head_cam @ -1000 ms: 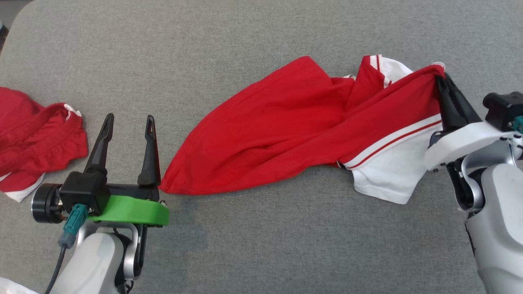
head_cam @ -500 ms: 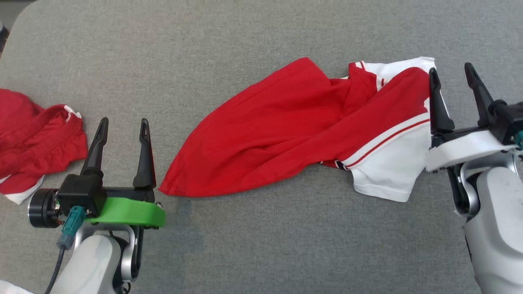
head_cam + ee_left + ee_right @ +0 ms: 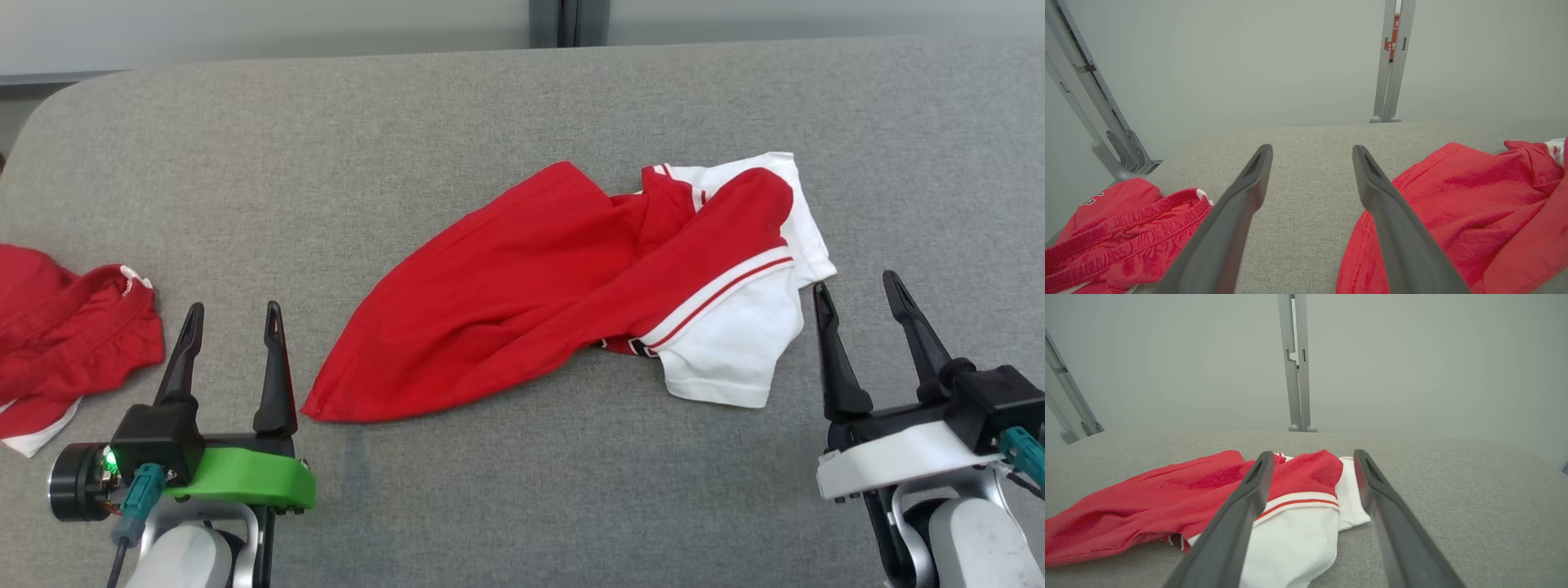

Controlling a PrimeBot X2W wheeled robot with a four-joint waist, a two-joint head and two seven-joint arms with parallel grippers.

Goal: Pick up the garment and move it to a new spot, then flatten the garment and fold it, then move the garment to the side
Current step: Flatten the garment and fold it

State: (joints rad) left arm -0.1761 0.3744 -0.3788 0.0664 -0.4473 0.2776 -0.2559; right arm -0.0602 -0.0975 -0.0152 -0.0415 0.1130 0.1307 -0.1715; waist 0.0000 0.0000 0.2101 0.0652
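Garment (image 3: 531, 294) spans diagonally: hem corner (image 3: 317, 407) just beside left gripper (image 3: 234, 305), white sleeve (image 3: 727, 359) beside right gripper (image 3: 855, 281). Both wide open, empty.

In head view, I see the red shorts (image 3: 73, 335) cut off by the left edge. In left wrist view, the red-and-white shirt (image 3: 1453, 212) runs past the right edge. I cannot read the lettering (image 3: 1093, 199) on the shorts or the orange sign (image 3: 1394, 36) on the post (image 3: 1383, 81): too small.

left gripper (image 3: 233, 305): dark fingers (image 3: 273, 367), green bracket (image 3: 245, 482), teal plug (image 3: 140, 490) | right gripper (image 3: 854, 280): white bracket (image 3: 890, 461), pale forearm (image 3: 971, 547)
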